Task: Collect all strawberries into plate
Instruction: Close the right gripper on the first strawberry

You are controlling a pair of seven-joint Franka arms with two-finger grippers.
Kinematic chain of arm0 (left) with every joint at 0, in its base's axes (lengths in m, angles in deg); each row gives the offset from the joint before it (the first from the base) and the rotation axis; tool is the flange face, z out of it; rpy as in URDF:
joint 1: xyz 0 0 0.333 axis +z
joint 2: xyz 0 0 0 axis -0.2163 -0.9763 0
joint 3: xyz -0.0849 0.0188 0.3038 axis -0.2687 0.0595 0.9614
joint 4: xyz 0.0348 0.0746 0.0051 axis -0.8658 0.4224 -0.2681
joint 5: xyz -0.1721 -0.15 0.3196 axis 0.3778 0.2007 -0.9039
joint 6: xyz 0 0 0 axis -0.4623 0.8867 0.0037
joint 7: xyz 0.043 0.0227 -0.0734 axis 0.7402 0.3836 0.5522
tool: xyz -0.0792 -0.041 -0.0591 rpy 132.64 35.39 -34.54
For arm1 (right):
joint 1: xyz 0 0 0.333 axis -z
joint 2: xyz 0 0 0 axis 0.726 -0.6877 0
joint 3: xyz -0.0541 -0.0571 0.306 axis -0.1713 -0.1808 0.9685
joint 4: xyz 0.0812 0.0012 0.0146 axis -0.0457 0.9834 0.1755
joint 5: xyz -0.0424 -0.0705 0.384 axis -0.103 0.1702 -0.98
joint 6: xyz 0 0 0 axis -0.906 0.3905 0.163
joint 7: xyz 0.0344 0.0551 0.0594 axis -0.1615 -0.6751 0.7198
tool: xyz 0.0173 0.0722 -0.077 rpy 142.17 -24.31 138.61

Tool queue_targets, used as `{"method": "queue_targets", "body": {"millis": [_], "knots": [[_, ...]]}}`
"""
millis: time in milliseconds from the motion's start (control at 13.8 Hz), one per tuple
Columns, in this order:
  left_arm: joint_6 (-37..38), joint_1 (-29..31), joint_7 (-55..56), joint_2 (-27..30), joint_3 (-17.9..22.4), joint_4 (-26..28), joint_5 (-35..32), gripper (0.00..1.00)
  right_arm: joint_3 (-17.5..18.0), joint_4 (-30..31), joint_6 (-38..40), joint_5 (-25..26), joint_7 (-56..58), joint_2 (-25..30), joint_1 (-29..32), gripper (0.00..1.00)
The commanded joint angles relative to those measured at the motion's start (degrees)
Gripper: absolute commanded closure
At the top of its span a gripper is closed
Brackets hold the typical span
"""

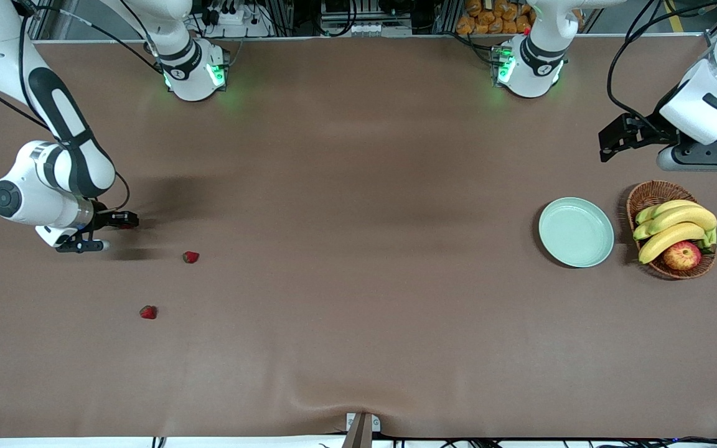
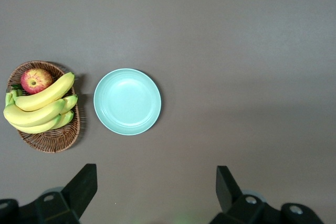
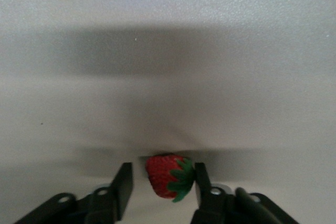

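Two strawberries lie on the brown table toward the right arm's end. A third strawberry shows in the right wrist view, sitting on the table between the fingers of my right gripper. That gripper is low at the table and open; one finger is by the berry's green cap and the other stands a little apart from it. The mint-green plate is empty toward the left arm's end and also shows in the left wrist view. My left gripper is open and empty, and waits high above the table beside the basket.
A wicker basket with bananas and an apple stands beside the plate, toward the left arm's end. The wide middle of the table lies between the strawberries and the plate.
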Motion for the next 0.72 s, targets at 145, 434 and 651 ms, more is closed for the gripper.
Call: {"method": "queue_targets", "body": {"millis": [145, 434, 651], "knots": [[-0.1, 0.0, 0.8, 0.2, -0.1, 0.0, 0.1, 0.00, 0.2, 0.1, -0.9, 1.6, 0.9, 0.6, 0.3, 1.00], [-0.1, 0.1, 0.8, 0.1, -0.1, 0.0, 0.1, 0.00, 0.4, -7.9, 10.7, 1.5, 1.4, 1.8, 0.2, 1.00], [-0.2, 0.2, 0.7, 0.1, -0.1, -0.1, 0.1, 0.00, 0.6, -11.2, 16.5, 1.2, 0.9, 3.3, -0.2, 1.00]]}}
